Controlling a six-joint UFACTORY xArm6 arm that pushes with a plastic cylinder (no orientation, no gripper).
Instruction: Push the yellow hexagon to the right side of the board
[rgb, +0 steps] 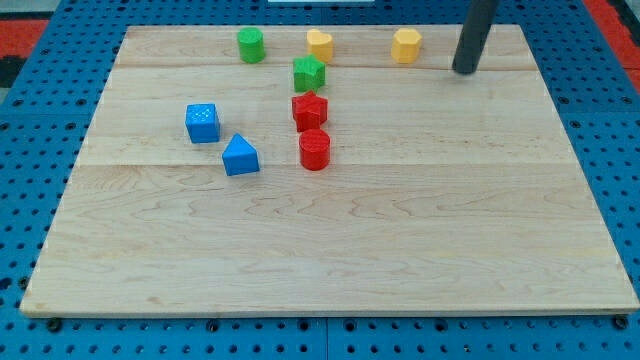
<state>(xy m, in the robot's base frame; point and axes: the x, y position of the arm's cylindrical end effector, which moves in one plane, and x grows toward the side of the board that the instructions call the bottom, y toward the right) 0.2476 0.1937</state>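
The yellow hexagon (406, 45) sat near the top edge of the board (330, 250), a little right of centre in the frame, upright and touching nothing. My tip (465, 70) rested just to its right, slightly lower in the frame, with a clear gap between them. There was no gripper to report on; the arm ended in a bare rod, so nothing could open or close.

As I judged it, the task was barely begun. The hexagon was still well short of the board's right edge, and my tip stood on the wrong side of it: to drive it rightward, the tip would have to go round to the hexagon's left first, then push. All of the travel was still left to do.

To the left of the hexagon along the top edge lay a yellow heart (320, 43), then a green cylinder (251, 44). Below the heart ran a column: a green star (309, 73), a red star (309, 110) and a red cylinder (314, 149). Further left, in the upper left of the frame, were a blue cube (203, 122) and a blue block (240, 155) with a peaked top. The path rightward from the hexagon held no blocks.
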